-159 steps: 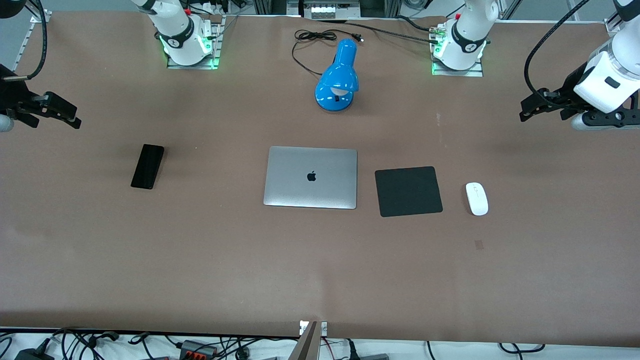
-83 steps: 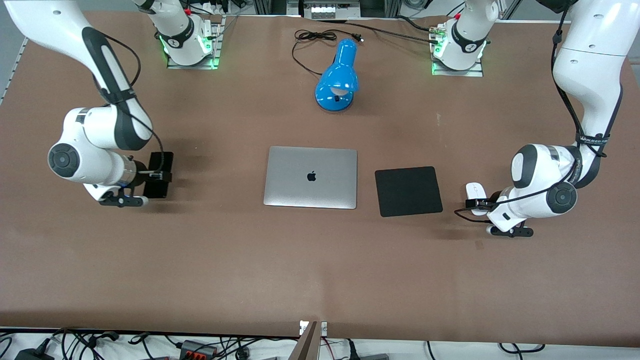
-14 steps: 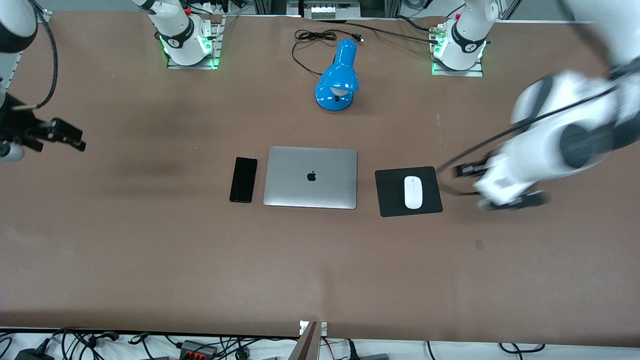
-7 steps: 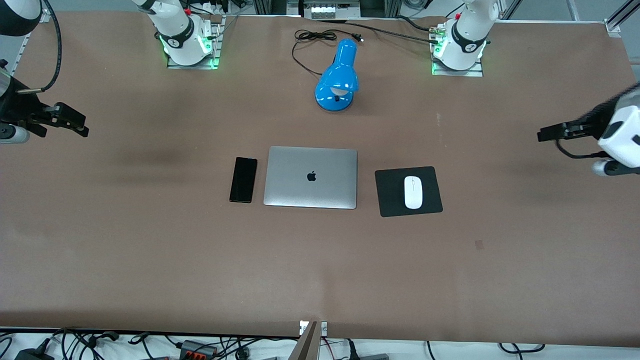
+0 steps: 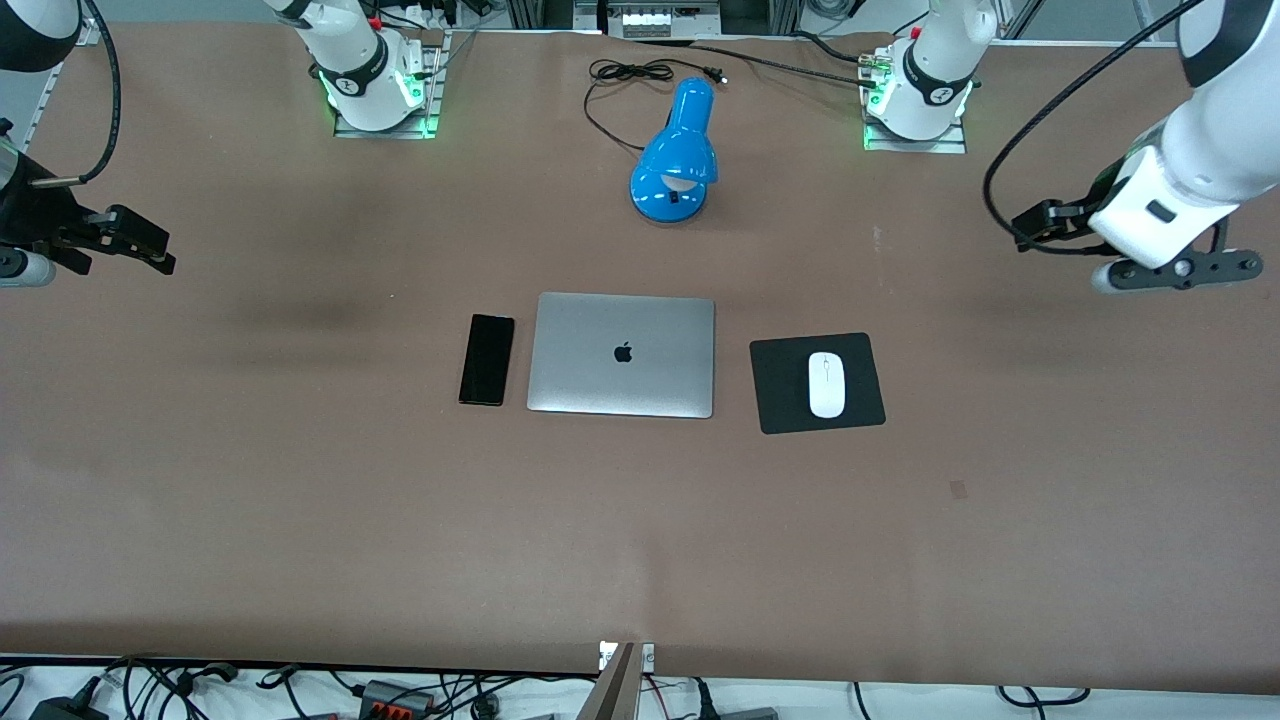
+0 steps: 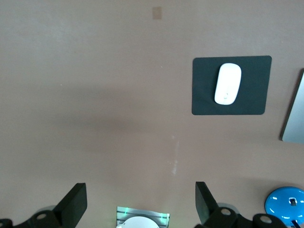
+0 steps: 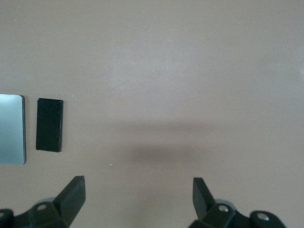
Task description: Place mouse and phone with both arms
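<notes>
The white oval mouse (image 5: 826, 384) (image 6: 228, 83) lies on the square black mat (image 5: 779, 384) (image 6: 251, 85), beside the silver laptop (image 5: 621, 354) on the left arm's side. The slim black phone (image 5: 487, 359) (image 7: 49, 124) lies flat a little way from the laptop's edge on the right arm's side. My left gripper (image 5: 1035, 220) (image 6: 140, 202) hangs open and empty high over bare table at the left arm's end. My right gripper (image 5: 140, 243) (image 7: 137, 197) is open and empty too, up over the right arm's end of the table.
A blue desk lamp (image 5: 676, 156) with a black cord (image 5: 625, 75) lies farther from the front camera than the laptop. Both arm bases (image 5: 380, 85) (image 5: 915, 95) glow green along the table's back edge. Cables lie along the front edge.
The left arm has only shifted slightly at the table's end within the last second. The right gripper has barely shifted. Mouse and phone have stayed put.
</notes>
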Robot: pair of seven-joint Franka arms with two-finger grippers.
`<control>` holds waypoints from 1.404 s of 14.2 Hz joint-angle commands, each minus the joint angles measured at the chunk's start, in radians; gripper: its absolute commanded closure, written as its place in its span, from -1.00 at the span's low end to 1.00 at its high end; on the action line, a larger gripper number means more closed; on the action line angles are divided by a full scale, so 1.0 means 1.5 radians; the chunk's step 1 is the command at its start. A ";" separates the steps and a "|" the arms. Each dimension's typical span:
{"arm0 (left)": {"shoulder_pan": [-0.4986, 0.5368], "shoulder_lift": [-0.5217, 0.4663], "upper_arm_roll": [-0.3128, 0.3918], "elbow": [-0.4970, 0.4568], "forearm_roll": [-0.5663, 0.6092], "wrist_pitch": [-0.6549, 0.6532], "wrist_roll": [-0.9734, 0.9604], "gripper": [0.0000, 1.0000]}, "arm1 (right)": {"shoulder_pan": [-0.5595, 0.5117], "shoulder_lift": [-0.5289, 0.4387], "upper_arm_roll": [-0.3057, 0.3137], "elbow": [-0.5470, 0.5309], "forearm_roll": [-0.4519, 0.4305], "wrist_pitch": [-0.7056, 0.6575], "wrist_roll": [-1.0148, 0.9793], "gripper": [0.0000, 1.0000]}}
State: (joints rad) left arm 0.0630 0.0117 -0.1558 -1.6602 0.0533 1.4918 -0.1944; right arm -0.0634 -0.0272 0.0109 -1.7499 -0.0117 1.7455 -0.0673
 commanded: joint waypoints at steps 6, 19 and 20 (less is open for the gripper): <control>-0.004 0.005 0.023 0.035 -0.013 -0.017 0.014 -1.00 | 0.011 -0.014 -0.013 -0.004 0.006 -0.002 -0.001 -1.00; -0.005 0.002 0.014 0.042 -0.016 -0.018 0.011 -1.00 | 0.009 -0.030 -0.011 -0.007 0.007 -0.016 -0.002 -1.00; -0.005 0.002 0.014 0.040 -0.016 -0.019 0.011 -1.00 | 0.009 -0.031 -0.011 -0.007 0.006 -0.025 -0.002 -1.00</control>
State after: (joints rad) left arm 0.0557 0.0167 -0.1345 -1.6159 0.0529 1.4851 -0.1852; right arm -0.0596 -0.0415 -0.0014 -1.7498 -0.0105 1.7342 -0.0673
